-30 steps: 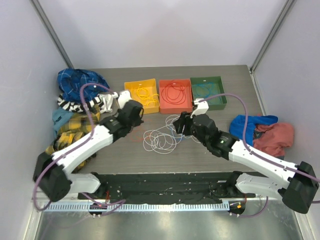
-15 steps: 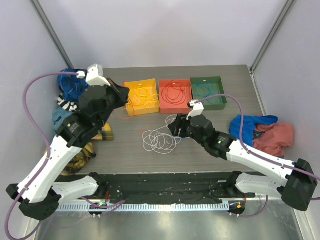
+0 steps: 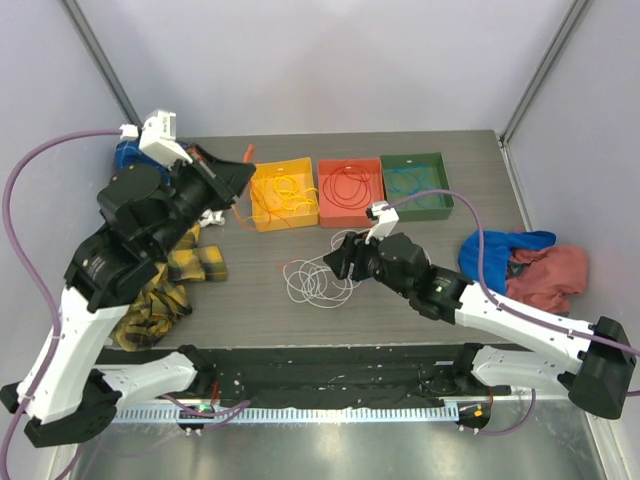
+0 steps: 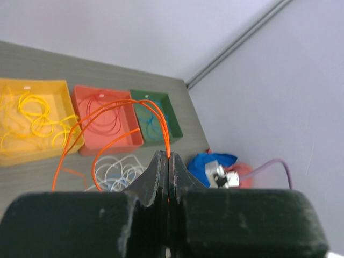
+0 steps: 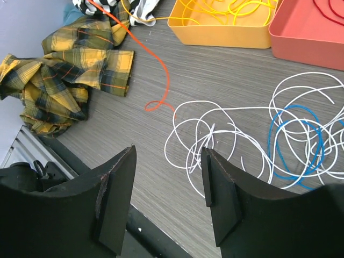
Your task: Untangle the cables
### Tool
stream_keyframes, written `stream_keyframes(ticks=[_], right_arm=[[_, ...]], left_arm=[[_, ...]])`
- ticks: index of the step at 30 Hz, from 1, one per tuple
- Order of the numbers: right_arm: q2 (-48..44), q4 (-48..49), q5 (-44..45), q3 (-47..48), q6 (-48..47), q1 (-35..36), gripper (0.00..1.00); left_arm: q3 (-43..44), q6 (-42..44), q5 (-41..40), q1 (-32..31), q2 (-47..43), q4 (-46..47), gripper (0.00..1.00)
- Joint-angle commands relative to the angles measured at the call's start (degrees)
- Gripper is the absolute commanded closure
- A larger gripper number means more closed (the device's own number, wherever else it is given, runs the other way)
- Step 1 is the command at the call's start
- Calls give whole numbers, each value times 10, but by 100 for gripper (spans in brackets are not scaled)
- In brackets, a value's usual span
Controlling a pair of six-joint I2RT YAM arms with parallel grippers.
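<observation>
The left gripper (image 3: 238,175) is lifted high above the table (image 3: 420,315), over the left end of the yellow tray (image 3: 283,192), and in the left wrist view its jaws are pressed together on a thin orange cable (image 4: 121,101). The cable arcs up in two loops from the jaws. In the right wrist view the orange cable runs down past a yellow plaid cloth (image 5: 64,75) and ends in a small curl on the table, just left of the loose pile. That pile, a tangle of white cables (image 3: 315,282) with a blue cable (image 5: 299,108) woven through its right side, lies on the table in front of the trays. The right gripper (image 3: 338,262) hovers well above the middle of the pile with its fingers (image 5: 115,199) spread apart, holding nothing. Along the back, the yellow tray contains yellow cables (image 5: 226,8), the red tray (image 3: 350,190) a red cable (image 3: 348,186) and the green tray (image 3: 417,185) a blue one. Crumpled blue and salmon cloths (image 3: 525,265) sit at the table's right edge.
</observation>
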Motion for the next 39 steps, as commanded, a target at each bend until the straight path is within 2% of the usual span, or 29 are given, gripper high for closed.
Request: stream_keyframes(ticks=[1,4,6,11,13,18,26,28,29,30,31,33,35,36,37,39], right_arm=[[-41,21,41,13,-4,5,41],[-64,-6,55,12,-18,5,41],[-75,-16,64,3,-20,5,41],[-106,-24,72,-23,-8,5,41],[-117,-30,71,-34,-4,4,41],[-135,-40,78,-49,-7,5,41],[-137,-33,78,-61,-16,5,41],[-137,-29,77,-66,-18,4,41],[-137,-29,77,-67,-18,5,41],[-136,-27,77,-68,-18,4,41],[-136,-25,78,-68,-18,5,41],[-133,-23,77,-70,-19,5,41],[-132,-20,78,-71,-18,5,41],[-131,-18,77,-72,-18,5,41],[-129,-17,77,-72,-17,4,41],[-129,-13,77,-76,-15,4,41]], left_arm=[[-9,-13,25,-2,-58,-101,100],[-45,-22,0,-2,-94,-161,100],[-116,-37,-9,-2,-117,-178,100],[-337,-88,-43,-2,-149,-116,100],[-384,-94,-46,-2,-145,-61,100],[-442,-98,-66,-2,-90,-7,100],[-481,-116,-69,-2,1,7,99],[-487,-124,-72,-2,9,-1,88],[-485,-124,-72,-2,17,-4,69],[-483,-124,-71,-2,18,-15,61],[-476,-124,-74,-2,21,-20,45],[-469,-126,-84,-2,21,-44,32],[-464,-131,-94,-2,17,-54,10],[-463,-132,-96,-2,15,-59,3],[-464,-135,-96,-2,13,-67,0],[-471,-149,-91,-2,10,-71,0]])
